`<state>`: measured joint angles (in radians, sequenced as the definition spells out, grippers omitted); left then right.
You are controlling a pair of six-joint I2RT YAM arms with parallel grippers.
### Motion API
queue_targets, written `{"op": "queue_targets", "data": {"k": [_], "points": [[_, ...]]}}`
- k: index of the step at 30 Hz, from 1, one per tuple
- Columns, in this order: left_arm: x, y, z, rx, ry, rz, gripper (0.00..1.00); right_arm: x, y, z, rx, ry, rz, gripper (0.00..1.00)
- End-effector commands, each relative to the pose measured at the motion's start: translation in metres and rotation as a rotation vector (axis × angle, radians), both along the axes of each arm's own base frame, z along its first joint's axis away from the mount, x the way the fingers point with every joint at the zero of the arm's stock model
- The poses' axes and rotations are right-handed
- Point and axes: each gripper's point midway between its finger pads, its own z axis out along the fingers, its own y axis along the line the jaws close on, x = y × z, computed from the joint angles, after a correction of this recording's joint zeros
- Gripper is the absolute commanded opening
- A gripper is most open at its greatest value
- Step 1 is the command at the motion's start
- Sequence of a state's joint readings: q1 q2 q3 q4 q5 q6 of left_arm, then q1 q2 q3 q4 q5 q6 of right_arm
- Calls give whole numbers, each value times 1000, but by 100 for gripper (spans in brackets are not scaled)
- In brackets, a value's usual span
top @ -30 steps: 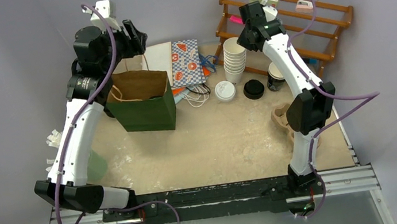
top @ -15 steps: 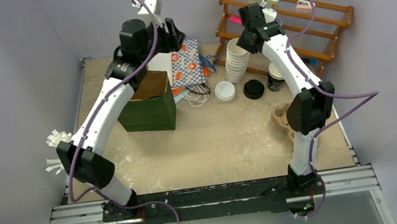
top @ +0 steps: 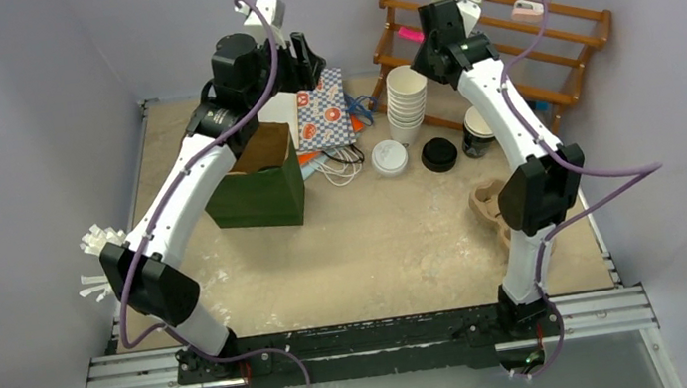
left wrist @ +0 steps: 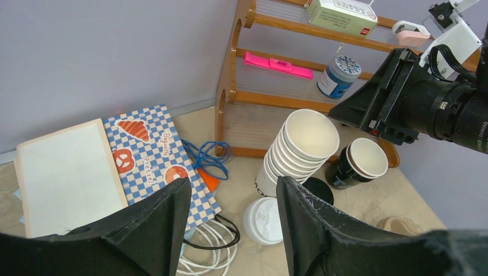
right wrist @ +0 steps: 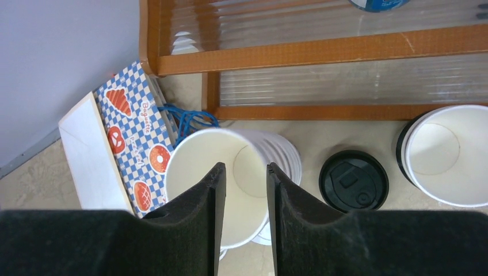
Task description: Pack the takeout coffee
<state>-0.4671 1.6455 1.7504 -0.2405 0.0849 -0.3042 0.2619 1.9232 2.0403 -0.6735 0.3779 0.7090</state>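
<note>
Left end effector [left wrist: 231, 187] spread and empty, right end effector [right wrist: 246, 171] narrowly parted over upright white cup stack [right wrist: 193, 169]

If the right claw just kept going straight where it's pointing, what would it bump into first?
Most likely the stack of white cups: the right claw points into the top cup's open mouth, though how far above it hangs is unclear.

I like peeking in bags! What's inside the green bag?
The green bag stands open, showing only its brown inner wall. The left arm reaches across its mouth and covers the rest, so the bottom and anything in it cannot be seen.
</note>
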Motion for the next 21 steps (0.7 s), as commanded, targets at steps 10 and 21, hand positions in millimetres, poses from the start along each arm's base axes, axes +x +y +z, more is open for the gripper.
{"op": "queue_targets", "data": {"k": [10,21], "points": [[-17,6,30,-43,-68,-5,59,-4,-12,7,-7,-12,-32,35],[-18,7,25,-34,-61,-4,59,-3,-8,-9,4,24,-19,31]]}}
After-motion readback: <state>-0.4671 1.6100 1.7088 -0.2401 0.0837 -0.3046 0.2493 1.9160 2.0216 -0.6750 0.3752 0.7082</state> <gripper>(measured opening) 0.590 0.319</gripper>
